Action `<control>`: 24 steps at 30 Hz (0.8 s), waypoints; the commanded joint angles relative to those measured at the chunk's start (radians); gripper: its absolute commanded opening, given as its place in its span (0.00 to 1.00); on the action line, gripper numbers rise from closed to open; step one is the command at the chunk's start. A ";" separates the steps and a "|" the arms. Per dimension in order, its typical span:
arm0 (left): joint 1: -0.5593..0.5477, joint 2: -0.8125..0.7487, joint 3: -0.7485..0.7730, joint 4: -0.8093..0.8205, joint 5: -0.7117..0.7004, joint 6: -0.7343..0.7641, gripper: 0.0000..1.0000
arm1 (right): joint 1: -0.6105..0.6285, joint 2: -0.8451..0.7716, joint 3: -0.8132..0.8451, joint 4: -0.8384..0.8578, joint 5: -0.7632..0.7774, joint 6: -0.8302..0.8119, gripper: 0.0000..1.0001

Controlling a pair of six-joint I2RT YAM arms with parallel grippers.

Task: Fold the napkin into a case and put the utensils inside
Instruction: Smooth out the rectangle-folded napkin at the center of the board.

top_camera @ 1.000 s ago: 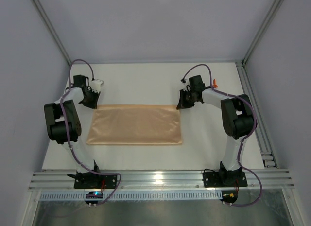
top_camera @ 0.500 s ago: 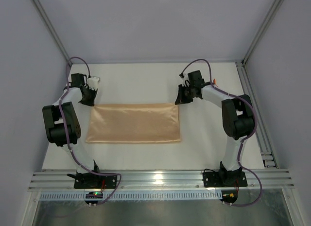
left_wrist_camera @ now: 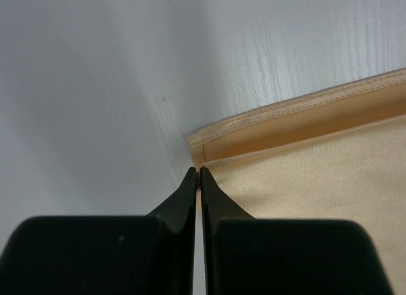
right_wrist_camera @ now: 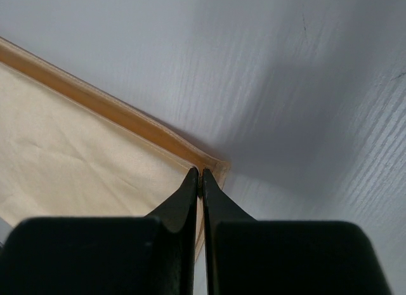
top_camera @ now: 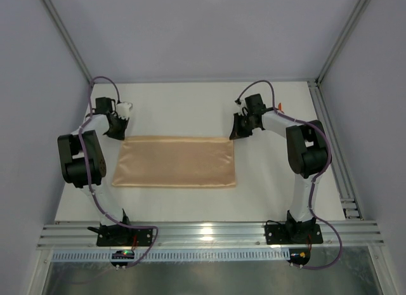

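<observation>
Leftward-nudged napkin (top_camera: 174, 162), white table (top_camera: 184, 108), grey walls (top_camera: 203, 35), aluminium rail (top_camera: 209, 235)

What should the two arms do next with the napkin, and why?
Probably open both jaws and let go. The napkin already lies flat, folded in half, and the left gripper and right gripper are shut on the top layer's two far corners, which sit just short of the bottom layer's hem. That fold looks finished.

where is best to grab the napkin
Take the napkin by a far corner, coming from the far side: it lies flat, folded double, and there the top layer stops short of the lower hem, leaving an edge to pinch.
</observation>
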 commanded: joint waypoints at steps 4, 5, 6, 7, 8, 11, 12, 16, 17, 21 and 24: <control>-0.013 0.007 0.015 0.021 -0.005 0.015 0.00 | -0.008 -0.060 -0.018 -0.016 0.051 -0.001 0.03; -0.011 0.008 0.017 0.023 -0.009 0.015 0.00 | -0.009 -0.060 -0.020 -0.016 0.057 -0.001 0.03; -0.013 0.011 0.017 0.021 -0.015 0.017 0.00 | -0.008 -0.059 -0.018 -0.018 0.060 -0.004 0.04; -0.013 0.014 0.018 0.023 -0.026 0.018 0.01 | -0.009 -0.056 -0.015 -0.016 0.060 -0.009 0.11; -0.013 0.016 0.020 0.023 -0.035 0.018 0.03 | -0.009 -0.051 -0.004 -0.016 0.062 -0.007 0.19; -0.013 0.008 0.023 0.024 -0.077 0.003 0.21 | -0.008 -0.040 0.042 -0.050 0.085 -0.026 0.35; -0.013 -0.016 0.020 0.023 -0.081 0.000 0.31 | -0.009 -0.046 0.046 -0.055 0.094 -0.027 0.37; -0.013 -0.131 0.001 0.024 -0.100 -0.011 0.54 | -0.005 -0.188 0.033 -0.052 0.198 -0.040 0.44; -0.014 -0.157 0.001 0.013 -0.109 -0.020 0.57 | 0.009 -0.221 0.010 -0.050 0.267 -0.044 0.45; -0.014 -0.295 -0.035 -0.091 -0.081 -0.038 0.56 | 0.116 -0.399 -0.104 -0.052 0.425 -0.058 0.40; -0.054 -0.401 -0.127 -0.242 -0.054 0.004 0.33 | 0.257 -0.500 -0.255 0.047 0.315 0.021 0.19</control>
